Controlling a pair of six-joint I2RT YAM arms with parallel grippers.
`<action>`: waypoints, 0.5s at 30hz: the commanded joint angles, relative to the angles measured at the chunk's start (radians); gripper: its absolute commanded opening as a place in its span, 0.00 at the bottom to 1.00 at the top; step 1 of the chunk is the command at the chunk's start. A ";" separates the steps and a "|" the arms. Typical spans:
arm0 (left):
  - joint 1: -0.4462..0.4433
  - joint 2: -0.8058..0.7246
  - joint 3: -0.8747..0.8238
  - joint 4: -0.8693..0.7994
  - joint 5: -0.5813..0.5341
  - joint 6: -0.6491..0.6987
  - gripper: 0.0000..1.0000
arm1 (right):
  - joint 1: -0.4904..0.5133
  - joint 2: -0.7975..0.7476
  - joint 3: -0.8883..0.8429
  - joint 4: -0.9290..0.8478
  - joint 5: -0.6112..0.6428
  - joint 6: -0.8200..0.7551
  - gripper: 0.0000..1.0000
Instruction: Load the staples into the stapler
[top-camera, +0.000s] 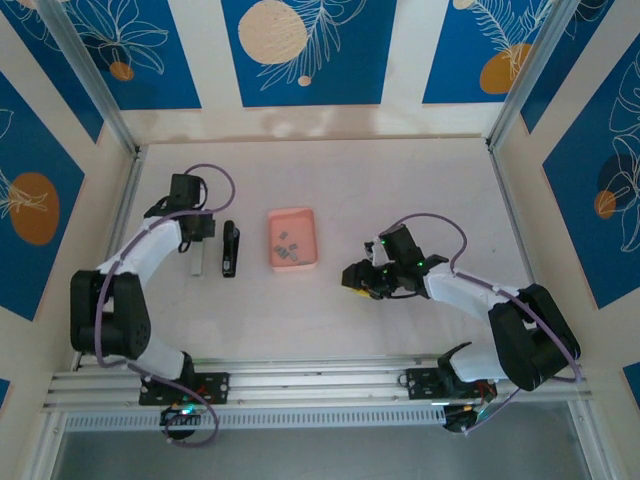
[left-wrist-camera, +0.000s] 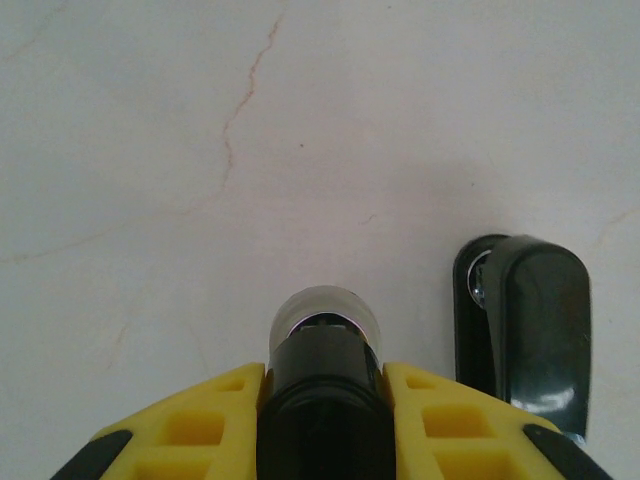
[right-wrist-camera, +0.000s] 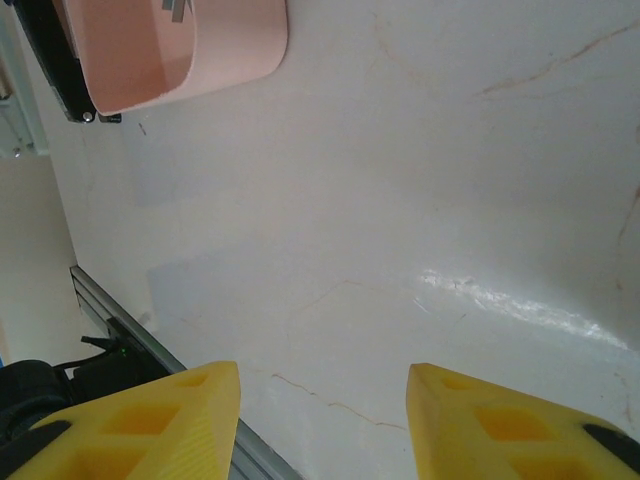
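The right gripper (right-wrist-camera: 322, 372), jaws apart and empty, is nearer the staples (top-camera: 288, 247), which lie far-left of it in the pink tray (top-camera: 293, 211). The stapler (top-camera: 230, 248) lies near-to-far beside the left gripper (left-wrist-camera: 322, 378), which clamps a dark clear-tipped object (left-wrist-camera: 322, 320).

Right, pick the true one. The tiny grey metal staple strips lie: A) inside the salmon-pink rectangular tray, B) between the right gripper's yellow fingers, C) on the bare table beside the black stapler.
A: the staple strips sit scattered inside the salmon-pink tray, apart from the black stapler, and the right gripper is open over bare table.
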 joint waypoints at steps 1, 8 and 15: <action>0.011 0.055 0.022 0.087 0.018 -0.018 0.03 | 0.013 0.004 0.027 -0.033 -0.006 -0.017 0.48; 0.011 0.150 0.067 0.097 0.025 -0.021 0.10 | 0.022 -0.017 0.018 -0.047 0.011 -0.011 0.48; 0.011 0.204 0.072 0.088 0.063 -0.052 0.13 | 0.022 -0.046 0.012 -0.059 0.025 -0.009 0.48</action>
